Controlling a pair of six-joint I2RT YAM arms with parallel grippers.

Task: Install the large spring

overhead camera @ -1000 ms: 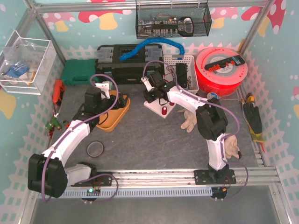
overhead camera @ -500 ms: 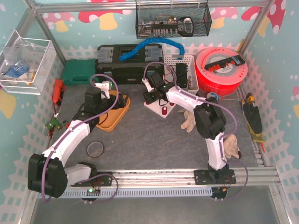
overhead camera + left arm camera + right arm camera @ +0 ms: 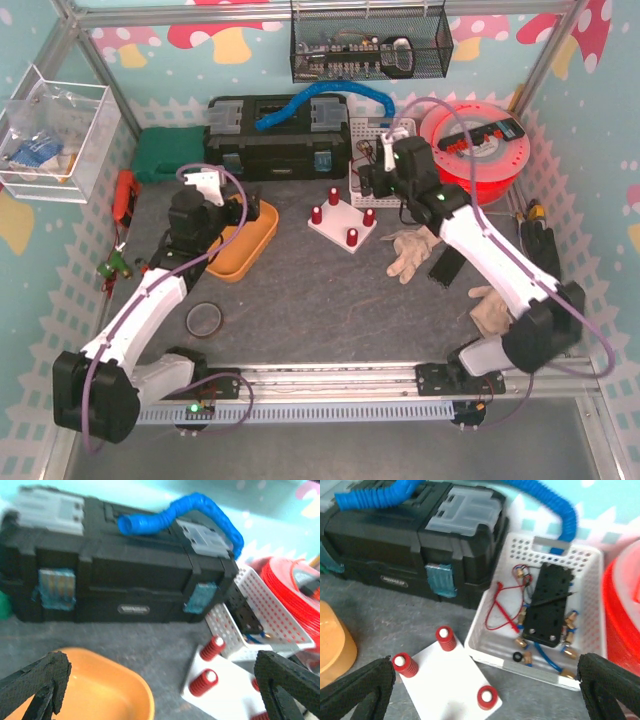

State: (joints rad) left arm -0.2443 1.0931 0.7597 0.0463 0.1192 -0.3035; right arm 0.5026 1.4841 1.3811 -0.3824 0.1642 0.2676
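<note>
On the left, the left hand (image 3: 240,212) has risen a little over the far end of the shallow orange plastic tray (image 3: 258,243). Its fingers (image 3: 36,682) are spread wide with nothing between them.

The bigger change is in the middle. The right arm no longer covers the flat white plate (image 3: 338,222) on the grey worktop (image 3: 320,290), so the plate now lies in plain sight. Four red coil springs (image 3: 352,236) stand upright on it.

The right hand (image 3: 370,182) has swung off to the back right and hangs above the near edge of the white perforated plastic basket (image 3: 383,135). Its fingers (image 3: 357,690) are also spread and hold nothing.

With both hands bare and springs on the plate, the large spring has most likely been released there and the fitting step looks done or nearly done. That is a judgement, not something the views prove.

Much stays unclear:
- From above, the springs are too small to tell which is the large one, or whether each sits fully down.
- The left wrist view is blurred and cuts off both the tray and the plate at its lower edge.
- The right wrist view shows only three springs, with the fourth outside the frame.
</note>
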